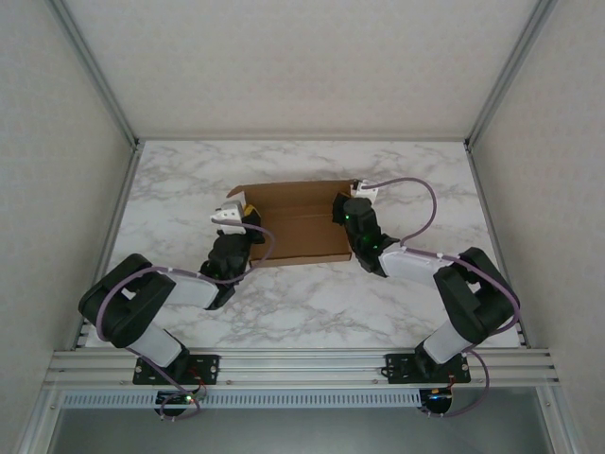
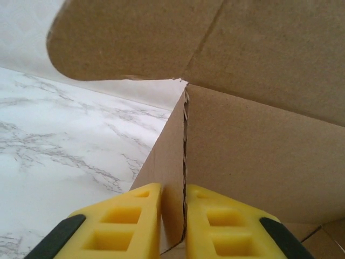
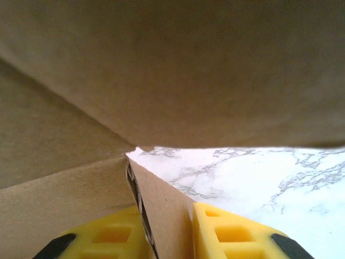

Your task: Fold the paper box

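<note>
Left gripper [image 2: 172, 216] pinches upright side flap at 9 o'clock end of paper box [image 1: 298, 227]; right gripper [image 3: 167, 232] pinches flap at 3 o'clock end. Box mid marble table [image 1: 180, 180]; its top panel overhangs both grippers.

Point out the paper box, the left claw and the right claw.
paper box [image 1: 298, 222]: top view, middle of its brown panel.
left claw [image 2: 173, 197]: left wrist view, midway between its yellow fingertips.
right claw [image 3: 164, 216]: right wrist view, midway between its yellow fingertips.

Matching pair, black with white shells lol
left arm [image 1: 180, 288] and right arm [image 1: 425, 265] both got purple-ish cables [image 1: 421, 189] looping outside, plus blocky yellow fingers [image 2: 129, 221] with square cutouts
</note>
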Robot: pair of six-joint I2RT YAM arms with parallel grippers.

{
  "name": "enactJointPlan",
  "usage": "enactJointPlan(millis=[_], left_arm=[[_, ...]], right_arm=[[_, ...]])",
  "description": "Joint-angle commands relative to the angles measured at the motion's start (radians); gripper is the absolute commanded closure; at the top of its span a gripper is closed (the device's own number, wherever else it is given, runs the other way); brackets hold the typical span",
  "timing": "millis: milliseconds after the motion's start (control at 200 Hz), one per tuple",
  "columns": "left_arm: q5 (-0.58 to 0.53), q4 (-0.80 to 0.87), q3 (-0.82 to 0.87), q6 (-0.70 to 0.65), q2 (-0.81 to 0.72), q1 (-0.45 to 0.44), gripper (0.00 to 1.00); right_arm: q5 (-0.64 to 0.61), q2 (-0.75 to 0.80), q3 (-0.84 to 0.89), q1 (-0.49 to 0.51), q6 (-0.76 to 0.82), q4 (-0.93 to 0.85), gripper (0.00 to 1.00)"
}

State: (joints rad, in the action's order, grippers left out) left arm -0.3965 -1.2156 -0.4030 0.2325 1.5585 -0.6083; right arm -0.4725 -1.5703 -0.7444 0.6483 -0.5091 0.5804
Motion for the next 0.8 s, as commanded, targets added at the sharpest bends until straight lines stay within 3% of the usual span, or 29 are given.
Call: enactJointPlan(millis=[0,796], left_arm=[[-0.003,-0.065,0.008,-0.004,0.024,-0.026,0.81],[-0.085,-0.288,0.088,-0.100,0.125,-0.078,0.84]], right_arm=[[-0.005,0.017,0.039,0.022,-0.009,0.060,0.76],[0.029,-0.003,0.139,0.025,0.021,0.201,0.77]])
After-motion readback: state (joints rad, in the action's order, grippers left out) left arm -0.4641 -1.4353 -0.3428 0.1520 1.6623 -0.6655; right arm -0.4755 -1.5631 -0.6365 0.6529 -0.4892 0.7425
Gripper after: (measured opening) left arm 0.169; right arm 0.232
